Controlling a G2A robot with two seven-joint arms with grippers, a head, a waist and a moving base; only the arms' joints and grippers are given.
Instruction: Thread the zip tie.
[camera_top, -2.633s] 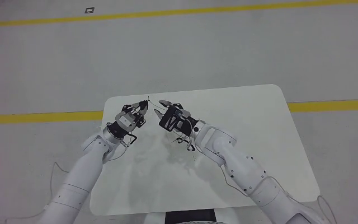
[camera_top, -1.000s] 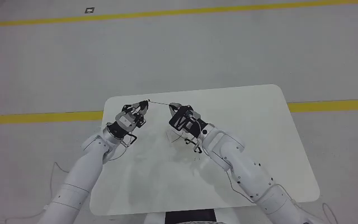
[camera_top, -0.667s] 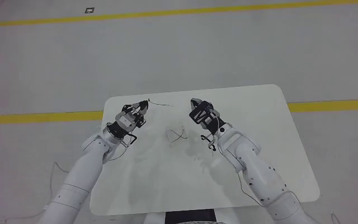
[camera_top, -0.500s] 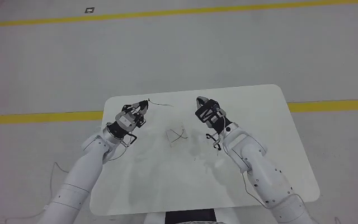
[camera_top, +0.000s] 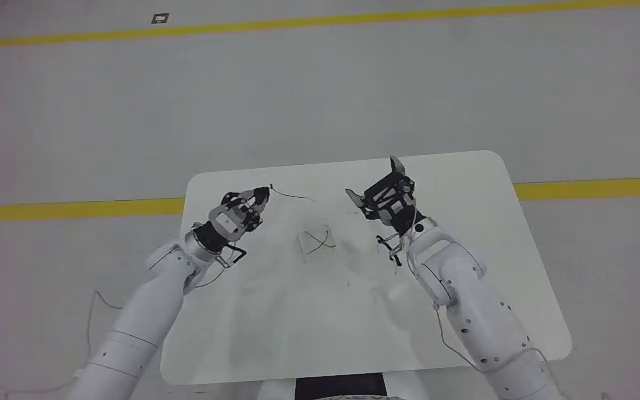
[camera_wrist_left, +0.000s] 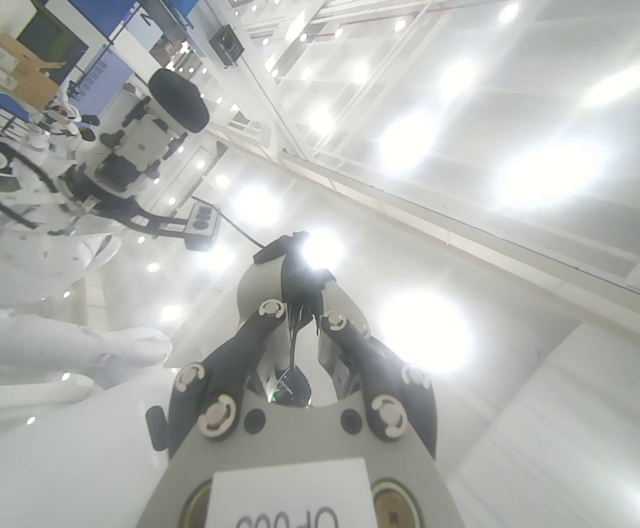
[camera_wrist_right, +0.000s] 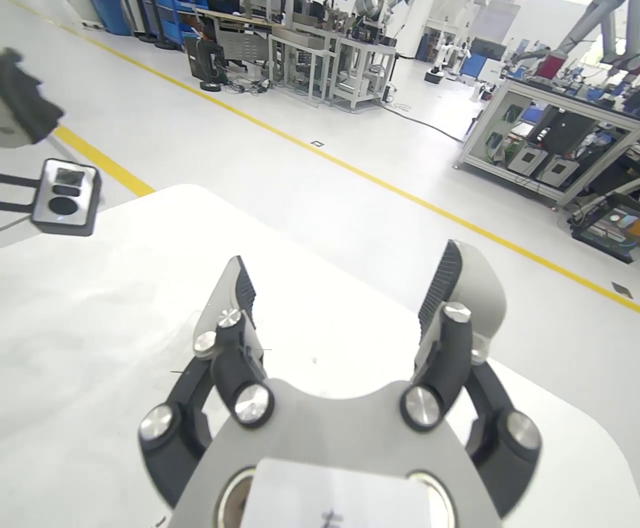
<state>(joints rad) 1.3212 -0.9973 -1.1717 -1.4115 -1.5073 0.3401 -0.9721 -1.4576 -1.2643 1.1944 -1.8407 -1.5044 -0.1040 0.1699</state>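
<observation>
My left gripper (camera_top: 256, 199) is shut on a thin black zip tie (camera_top: 287, 192) above the table's back left part. The tie's free tail sticks out to the right, in the air. In the left wrist view the fingers (camera_wrist_left: 260, 285) are pressed together, and the zip tie (camera_wrist_left: 240, 231) pokes out past the left gripper (camera_wrist_left: 295, 257). My right gripper (camera_top: 376, 183) hangs open over the back middle of the table, well to the right of the tail. In its own view the right gripper (camera_wrist_right: 340, 285) has nothing between its ribbed pads (camera_wrist_right: 436, 285).
A small loose tangle of thin black ties (camera_top: 316, 243) lies on the white table (camera_top: 470, 290) between the two arms. The table's far edge is close behind both grippers. The other arm's wrist camera (camera_wrist_right: 65, 205) shows at the side of the right wrist view.
The right gripper, earlier close by the left gripper at the tie's tail, has pulled away to the right and opened wide. The left gripper still grips the tie in much the same place.
</observation>
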